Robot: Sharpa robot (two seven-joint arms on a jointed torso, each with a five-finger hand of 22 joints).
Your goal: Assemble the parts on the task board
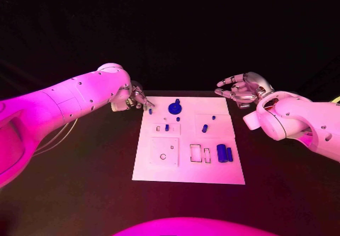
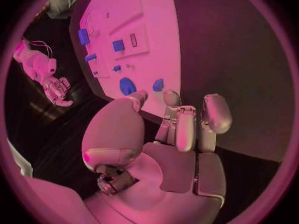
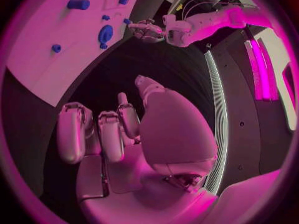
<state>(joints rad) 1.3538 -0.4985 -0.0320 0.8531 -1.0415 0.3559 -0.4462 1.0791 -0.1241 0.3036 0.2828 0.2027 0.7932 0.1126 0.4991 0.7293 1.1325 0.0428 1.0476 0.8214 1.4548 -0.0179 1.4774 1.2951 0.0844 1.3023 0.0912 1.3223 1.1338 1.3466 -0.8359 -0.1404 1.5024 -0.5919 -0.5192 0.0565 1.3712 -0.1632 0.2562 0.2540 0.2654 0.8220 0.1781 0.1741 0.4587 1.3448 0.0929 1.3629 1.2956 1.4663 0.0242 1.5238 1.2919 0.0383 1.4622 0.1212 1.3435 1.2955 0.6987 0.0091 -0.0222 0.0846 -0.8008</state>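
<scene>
The white task board [image 1: 187, 167] lies mid-table. On it are a blue round disc [image 1: 174, 108], short blue pegs [image 1: 167, 127] [image 1: 205, 128] and two blue cylinders [image 1: 221, 153] side by side. My left hand [image 1: 133, 100] is at the board's far left corner, its fingertips right at a small blue peg [image 1: 150, 111]. In the left wrist view this peg [image 2: 158, 84] shows between thumb and fingertip; I cannot tell if it is pinched. My right hand [image 1: 241, 88] hovers off the far right corner, fingers loosely apart, holding nothing.
The board has several outlined recesses, among them a square plate with a round hole [image 1: 163, 151] and two narrow slots [image 1: 196, 152]. Black table [image 1: 78, 196] surrounds the board. Thin cables [image 1: 60, 136] hang under my left arm.
</scene>
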